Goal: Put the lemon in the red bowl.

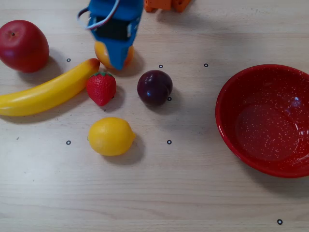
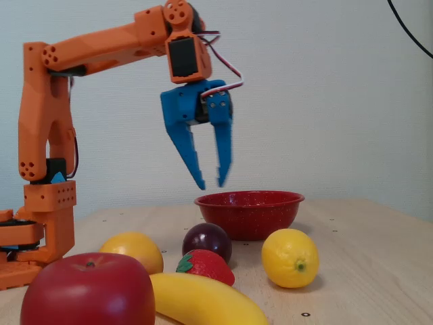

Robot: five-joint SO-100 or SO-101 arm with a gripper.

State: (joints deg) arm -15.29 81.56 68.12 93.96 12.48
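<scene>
Overhead view first, going left to right: you've got the red apple point(image 1: 23, 45) up in the far left corner, then the banana point(image 1: 46, 90) lying at a slant below it, its reddish tip ending just beside the strawberry point(image 1: 101, 88). Above the strawberry sits the orange-yellow fruit point(image 1: 126, 57), mostly hidden under your blue end effector point(image 1: 117, 65), which pokes in from the top edge. Below the strawberry, apart from it and on its own, is the lemon point(image 1: 110, 136), resting on the bare tabletop point(image 1: 169, 193). Right of the strawberry is the dark plum point(image 1: 154, 87), and then well off to the right, partly cut by the frame edge, the red bowl point(image 1: 231, 130) with nothing in it but white speckles. Now the fixed view, which looks from low down on the other side: your orange arm point(image 2: 47, 135) is at the left, and the end effector point(image 2: 211, 181) hangs in the air, well clear of all the fruit, fingers pointing down with a visible gap between the tips and nothing held. The lemon point(image 2: 289, 258) sits on the tabletop at the right of the fruit cluster, in front of the red bowl point(image 2: 249, 213) and not touching it.
</scene>
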